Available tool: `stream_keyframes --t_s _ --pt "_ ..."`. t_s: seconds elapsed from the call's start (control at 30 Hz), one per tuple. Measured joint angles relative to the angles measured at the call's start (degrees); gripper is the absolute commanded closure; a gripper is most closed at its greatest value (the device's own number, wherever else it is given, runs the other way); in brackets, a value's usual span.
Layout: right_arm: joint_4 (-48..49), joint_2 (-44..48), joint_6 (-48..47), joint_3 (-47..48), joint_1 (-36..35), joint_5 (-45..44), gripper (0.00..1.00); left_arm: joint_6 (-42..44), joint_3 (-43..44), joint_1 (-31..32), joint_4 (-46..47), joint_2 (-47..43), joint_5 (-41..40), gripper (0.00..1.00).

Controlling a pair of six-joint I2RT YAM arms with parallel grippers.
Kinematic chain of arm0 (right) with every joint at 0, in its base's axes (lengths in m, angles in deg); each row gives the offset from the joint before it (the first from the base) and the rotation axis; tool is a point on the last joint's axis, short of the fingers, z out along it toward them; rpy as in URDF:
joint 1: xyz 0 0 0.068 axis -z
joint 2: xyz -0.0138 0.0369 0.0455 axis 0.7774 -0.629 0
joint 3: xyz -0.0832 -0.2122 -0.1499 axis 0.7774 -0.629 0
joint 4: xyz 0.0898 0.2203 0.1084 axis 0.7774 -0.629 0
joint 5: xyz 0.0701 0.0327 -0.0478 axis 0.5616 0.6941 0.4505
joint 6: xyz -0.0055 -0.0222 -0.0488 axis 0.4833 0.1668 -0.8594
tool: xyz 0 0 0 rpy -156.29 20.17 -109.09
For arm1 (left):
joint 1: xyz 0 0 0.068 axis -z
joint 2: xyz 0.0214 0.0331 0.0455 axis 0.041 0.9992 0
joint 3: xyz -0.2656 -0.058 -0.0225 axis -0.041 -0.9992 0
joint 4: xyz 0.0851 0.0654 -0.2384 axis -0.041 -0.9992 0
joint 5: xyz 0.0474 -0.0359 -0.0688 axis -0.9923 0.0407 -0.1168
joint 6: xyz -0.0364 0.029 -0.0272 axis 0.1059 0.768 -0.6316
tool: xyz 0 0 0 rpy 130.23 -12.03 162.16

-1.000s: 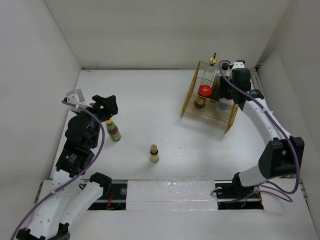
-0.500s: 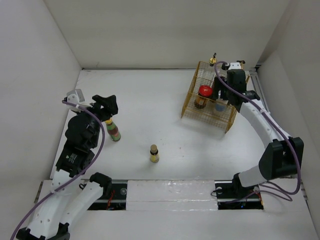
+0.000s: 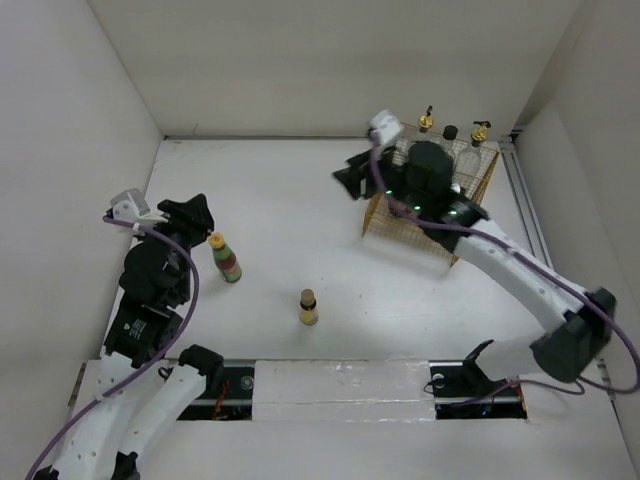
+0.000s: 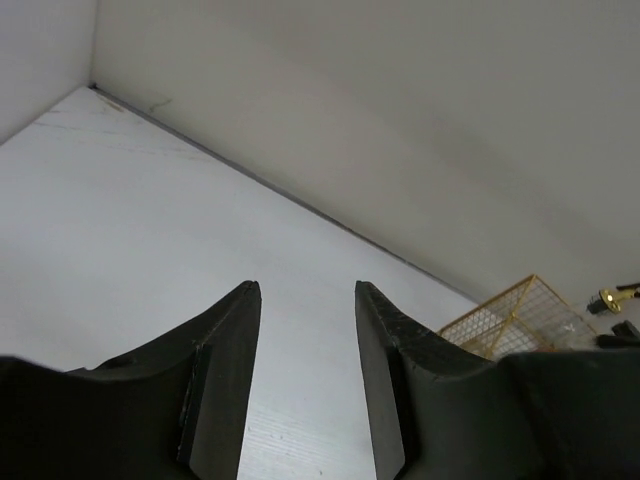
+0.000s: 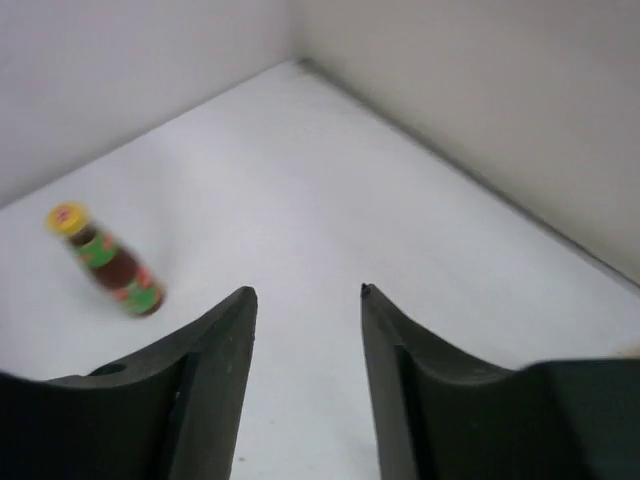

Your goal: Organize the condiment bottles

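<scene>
Gathering the condiment bottles into the gold wire basket looks like the aim, and two of them stand outside it: the colourful-labelled bottle upright on the left of the table, and the small yellow bottle nearer the middle front, well apart from the basket. Two gold-spouted bottles and a black cap show at the basket's far side; the right arm hides the rest of its contents.

The left gripper hangs just beside the colourful-labelled bottle, its fingers parted by a modest gap with only bare table between them, gripping nothing. The right gripper sits left of the basket and faces that same bottle across the table, its fingers likewise apart and empty.

To do the pickup well, only one arm should go for the bottle, so the two do not meet over it. The jaws probably need to spread wider first, then close on the labelled body below the yellow cap. A tall, narrow bottle tips easily, so a level, square approach is safer. The lift must clear the basket rim.

The table is plain white, smooth and matte, boxed in by white walls on three sides
</scene>
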Motion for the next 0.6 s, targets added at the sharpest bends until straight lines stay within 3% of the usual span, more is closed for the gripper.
stream_keyframes --t_s 0.03,0.17,0.37,0.6 --pt "1.5 -3.0 -0.6 1.0 -2.9 1.8 0.32 -0.1 0.0 0.0 0.0 -0.6 -1.2 0.62" --pt "3.3 -18.8 -3.5 5.9 -14.3 8.9 0.17 -0.6 0.0 0.0 -0.3 -3.0 -5.9 0.57" --pt "4.2 -33.9 -5.6 11.8 -24.2 15.2 0.09 -1.3 0.0 0.0 -1.1 -4.7 -10.1 0.49" --pt "8.5 -45.4 -5.2 23.2 -24.7 14.8 0.09 -1.4 0.0 0.0 -1.0 -5.9 -10.4 0.48"
